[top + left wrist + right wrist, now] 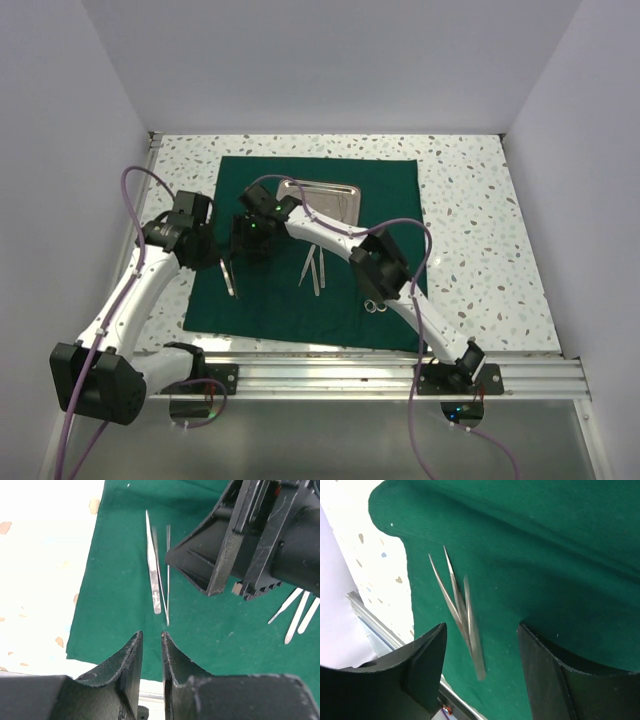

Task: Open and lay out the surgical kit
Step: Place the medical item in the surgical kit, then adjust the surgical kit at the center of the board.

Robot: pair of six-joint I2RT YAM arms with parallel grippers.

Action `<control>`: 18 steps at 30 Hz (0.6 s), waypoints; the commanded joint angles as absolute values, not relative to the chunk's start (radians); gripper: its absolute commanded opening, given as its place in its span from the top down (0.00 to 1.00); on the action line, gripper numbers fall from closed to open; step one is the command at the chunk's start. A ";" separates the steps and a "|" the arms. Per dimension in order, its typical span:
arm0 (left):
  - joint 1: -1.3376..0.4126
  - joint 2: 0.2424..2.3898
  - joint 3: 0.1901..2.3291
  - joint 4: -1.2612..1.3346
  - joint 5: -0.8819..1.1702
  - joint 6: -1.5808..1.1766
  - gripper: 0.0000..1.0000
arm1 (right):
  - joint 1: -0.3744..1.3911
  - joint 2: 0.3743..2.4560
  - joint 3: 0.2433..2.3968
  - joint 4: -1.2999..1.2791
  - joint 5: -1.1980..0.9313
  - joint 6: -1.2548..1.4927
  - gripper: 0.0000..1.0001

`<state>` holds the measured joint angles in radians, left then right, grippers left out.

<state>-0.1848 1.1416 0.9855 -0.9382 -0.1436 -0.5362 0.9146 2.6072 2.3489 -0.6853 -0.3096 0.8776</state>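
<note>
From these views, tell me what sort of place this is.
Probably a robot test cell: plain white walls box in a speckled tabletop edged by an aluminium mounting rail; slim silver instruments lie on a dark green cloth.

A white table point(480, 200) flecked with grey and brown specks carries everything. A dark green cloth point(270, 305) lies spread flat directly on it, left of the middle, so the bare strip on the left is narrow and the bare part on the right is wide. The cloth's far edge stops short of the table's far edge; its near edge lies just beside the metal rail point(350, 372) along the near side
</note>
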 commanded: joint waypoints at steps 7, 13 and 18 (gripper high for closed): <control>-0.183 1.106 0.982 -0.951 -0.143 -0.503 0.76 | 0.919 2.392 2.051 -0.643 -0.193 0.782 0.55; -0.183 1.097 0.968 -0.943 -0.140 -0.491 0.76 | 0.946 2.333 1.874 -0.663 -0.156 0.698 0.57; -0.183 1.095 0.957 -0.936 -0.152 -0.486 0.76 | 0.991 2.283 1.749 -0.658 -0.156 0.672 0.58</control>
<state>-0.1848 1.1133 0.9665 -0.9485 -0.1425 -0.5083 0.9546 2.2997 1.8217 -0.5804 -0.2012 0.7334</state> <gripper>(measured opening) 0.238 0.425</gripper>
